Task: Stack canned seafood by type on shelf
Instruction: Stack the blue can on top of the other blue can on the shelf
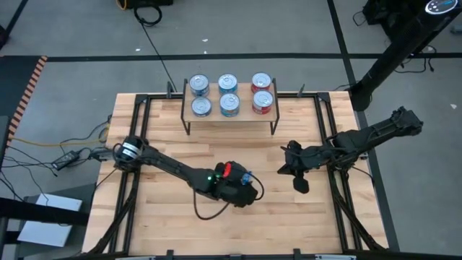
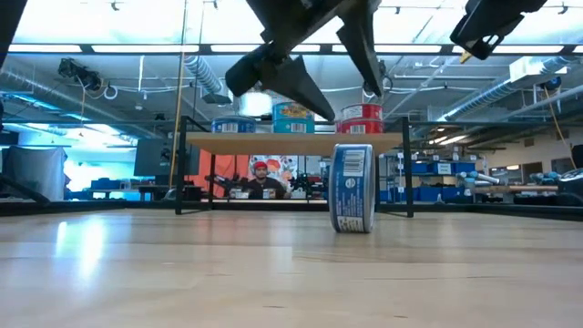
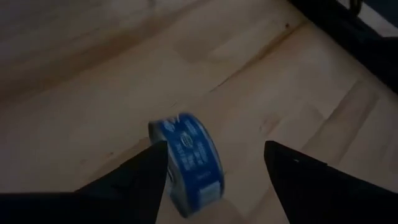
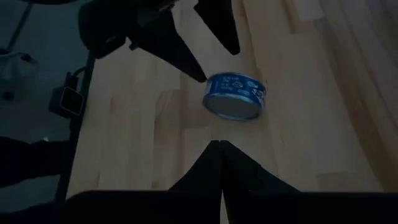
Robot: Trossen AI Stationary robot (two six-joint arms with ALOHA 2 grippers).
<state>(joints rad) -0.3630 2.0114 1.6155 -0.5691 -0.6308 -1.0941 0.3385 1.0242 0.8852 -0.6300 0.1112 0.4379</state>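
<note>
- The table [image 1: 166, 173] holds the shelf [image 1: 231, 118] at its far edge, with 6 cans on top in 2 rows: 2 dark blue [image 1: 198, 85], 2 teal [image 1: 228, 84], 2 red [image 1: 261, 81].
- The left arm reaches in over the near middle of the table; the right arm waits just to its right, well apart from the shelf.
- The left gripper [image 3: 214, 171] hangs above the table with its fingers spread wide and nothing between them touching either one.
- The right gripper [image 4: 221, 163] has its fingers pressed together, empty.
- 1 blue can [image 2: 352, 188] stands on its rim on the bare table, directly below the left gripper and between the fingertips, so the left arm is clearly the nearer.
- The can's axis lies level rather than upright; its flat faces look sideways, 1 roughly toward the right arm, as the right wrist view shows.
- My judgement: on edge it may roll, so the fingers need to close across the 2 flat faces, and the can must be turned upright before it joins the blue stack.
</note>
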